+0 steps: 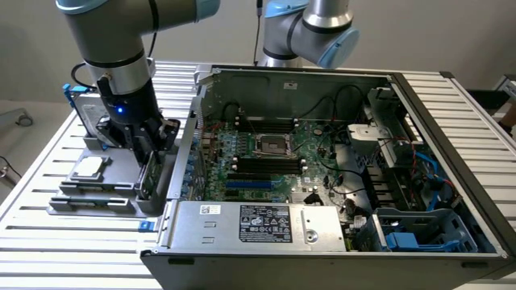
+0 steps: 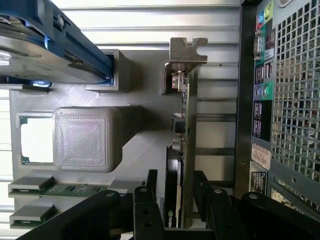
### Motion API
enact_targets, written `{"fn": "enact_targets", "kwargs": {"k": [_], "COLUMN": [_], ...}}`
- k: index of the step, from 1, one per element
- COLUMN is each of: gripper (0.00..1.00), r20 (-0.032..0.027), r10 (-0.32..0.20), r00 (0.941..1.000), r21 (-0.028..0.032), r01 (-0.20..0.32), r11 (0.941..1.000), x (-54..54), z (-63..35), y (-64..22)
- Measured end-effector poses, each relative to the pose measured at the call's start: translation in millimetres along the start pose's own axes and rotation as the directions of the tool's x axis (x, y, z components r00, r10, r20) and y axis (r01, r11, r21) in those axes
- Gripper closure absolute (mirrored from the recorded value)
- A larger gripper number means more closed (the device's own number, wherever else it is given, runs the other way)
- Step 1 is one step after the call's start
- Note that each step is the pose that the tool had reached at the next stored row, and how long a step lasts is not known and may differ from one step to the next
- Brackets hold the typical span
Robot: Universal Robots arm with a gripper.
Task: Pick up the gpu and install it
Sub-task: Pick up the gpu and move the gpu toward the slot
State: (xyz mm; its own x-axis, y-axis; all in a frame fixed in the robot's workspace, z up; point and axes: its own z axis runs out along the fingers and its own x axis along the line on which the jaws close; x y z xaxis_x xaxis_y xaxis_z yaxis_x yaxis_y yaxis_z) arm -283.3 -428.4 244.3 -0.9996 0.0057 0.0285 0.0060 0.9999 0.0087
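The gpu (image 2: 182,130) stands on edge in a slot of the grey holder tray (image 2: 140,135). It shows a thin green board, a black cooler side and a silver end bracket (image 2: 187,50). My gripper (image 2: 176,175) is open and straddles the card. One black finger (image 2: 151,182) is on the cooler side and the other finger (image 2: 201,182) on the board side, each with a small gap. In the exterior view the gripper (image 1: 147,156) is lowered over the gpu (image 1: 147,176) at the tray's edge (image 1: 121,163), just beside the open computer case (image 1: 403,84).
The tray also holds a silver hard drive in a blue frame (image 2: 50,50), a processor (image 2: 37,140) and memory sticks (image 2: 50,187). The case's rear panel (image 2: 290,100) is close beside the card. Blue slots (image 1: 250,181) lie on the motherboard. A second arm (image 1: 310,30) stands behind the case.
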Motion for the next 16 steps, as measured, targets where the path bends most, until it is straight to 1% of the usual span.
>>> {"fn": "enact_targets", "kwargs": {"k": [4,10,16], "gripper": [0.58,0.58,0.58], "r20": [0.0056,0.008,0.0124], "r10": [0.0,0.0,0.0], "r00": [1.0,1.0,0.9999], "r21": [-0.0003,-0.0002,-0.0002], "r01": [0.0,0.0,0.0], "r11": [1.0,1.0,1.0], "x": [0.8,3.2,3.3], "z": [0.1,0.1,0.4], "y": [1.0,1.6,1.6]}}
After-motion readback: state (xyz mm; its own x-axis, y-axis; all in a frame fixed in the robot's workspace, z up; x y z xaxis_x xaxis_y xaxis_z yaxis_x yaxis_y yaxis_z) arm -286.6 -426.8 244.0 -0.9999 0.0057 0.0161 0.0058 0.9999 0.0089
